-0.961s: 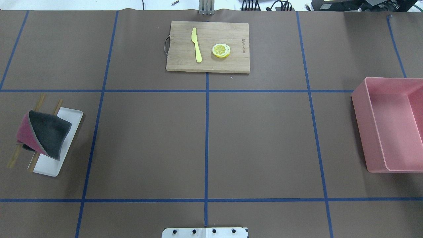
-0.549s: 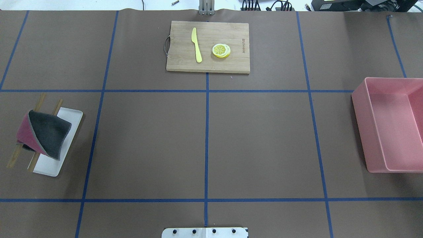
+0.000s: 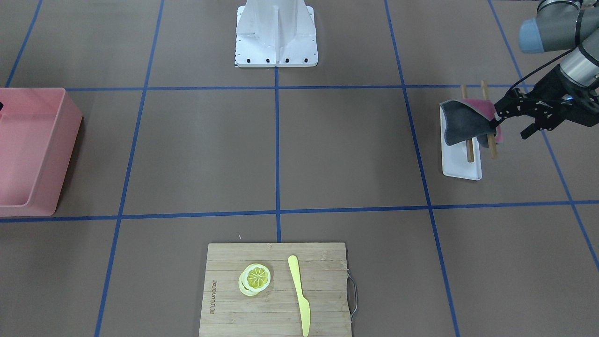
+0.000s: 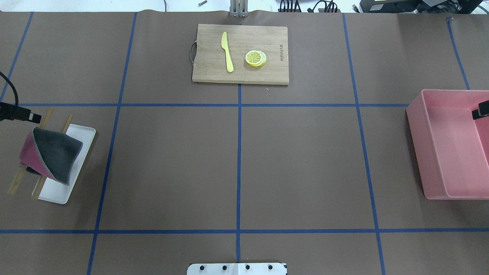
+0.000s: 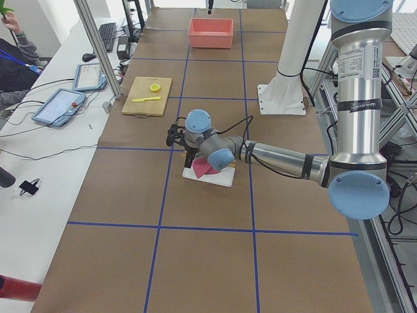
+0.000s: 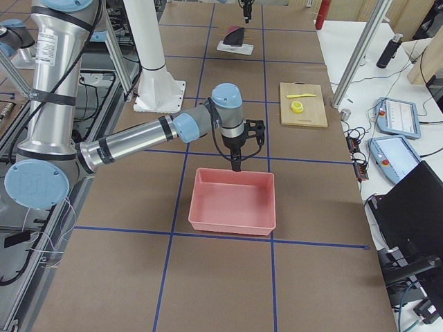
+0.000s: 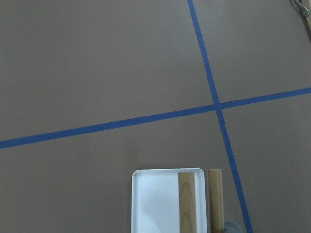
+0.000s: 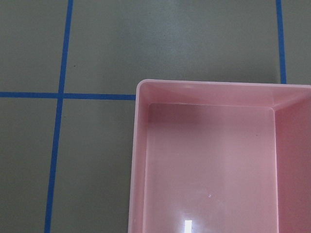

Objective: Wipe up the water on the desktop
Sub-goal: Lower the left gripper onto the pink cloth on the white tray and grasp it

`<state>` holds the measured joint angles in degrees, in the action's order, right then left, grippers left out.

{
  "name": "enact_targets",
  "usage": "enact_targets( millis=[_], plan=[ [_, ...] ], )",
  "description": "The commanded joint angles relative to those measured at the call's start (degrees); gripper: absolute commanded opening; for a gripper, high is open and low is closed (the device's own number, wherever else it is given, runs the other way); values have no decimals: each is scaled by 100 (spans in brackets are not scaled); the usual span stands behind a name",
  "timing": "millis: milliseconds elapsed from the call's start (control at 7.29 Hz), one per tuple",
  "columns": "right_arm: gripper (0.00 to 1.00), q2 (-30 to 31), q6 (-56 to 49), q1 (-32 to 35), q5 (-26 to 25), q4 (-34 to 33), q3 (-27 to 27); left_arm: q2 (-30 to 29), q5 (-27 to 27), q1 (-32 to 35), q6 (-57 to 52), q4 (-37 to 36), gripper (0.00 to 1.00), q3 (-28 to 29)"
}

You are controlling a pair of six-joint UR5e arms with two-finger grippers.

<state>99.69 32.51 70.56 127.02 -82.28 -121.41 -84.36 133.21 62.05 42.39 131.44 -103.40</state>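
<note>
Black left gripper (image 3: 509, 129): we see the jaws spread apart with nothing between them. It sits well above the table at the far end of the grey-and-pink cloth (image 4: 53, 156). One fingertip is right at the cloth's edge in the front view, but it does not touch. The cloth hangs draped over two wooden sticks (image 4: 46, 117) that lie along a white tray (image 4: 83, 134). The tray rests on the desktop's left side. The left wrist camera looks down on the tray's end, both stick ends and a blue tape crossing.

Right gripper (image 6: 236, 164): it hangs over the pink bin (image 4: 420, 145), above the wall nearest the robot's middle. Only a sliver shows at the overhead edge, but the jaws stand wide open. The right wrist camera shows a corner of the bin below.

Desktop (image 4: 172, 164): brown and matte, with a blue tape grid. It spans the whole table under both arms.

Far centre: a bamboo cutting board (image 4: 267, 74) carries a yellow knife (image 4: 227, 51) and lemon slices (image 4: 256, 58), well apart from both grippers.
</note>
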Motion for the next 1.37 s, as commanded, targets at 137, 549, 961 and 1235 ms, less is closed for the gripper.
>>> enact_targets(
  millis=[137, 549, 961, 1235],
  plan=[
    [100, -11, 36, -51, -28, 19, 3, 385, -49, -228, 209, 576, 31, 5],
    [100, -11, 28, -51, -45, 19, 3, 350, -49, -219, 209, 672, 0, -57],
    [100, -63, 28, -51, -37, 19, -6, 350, -14, -123, 226, 717, 0, -223],
    [100, -274, 36, -147, -37, 19, -15, 79, -40, 88, 1205, 699, 0, -268]
  ],
)
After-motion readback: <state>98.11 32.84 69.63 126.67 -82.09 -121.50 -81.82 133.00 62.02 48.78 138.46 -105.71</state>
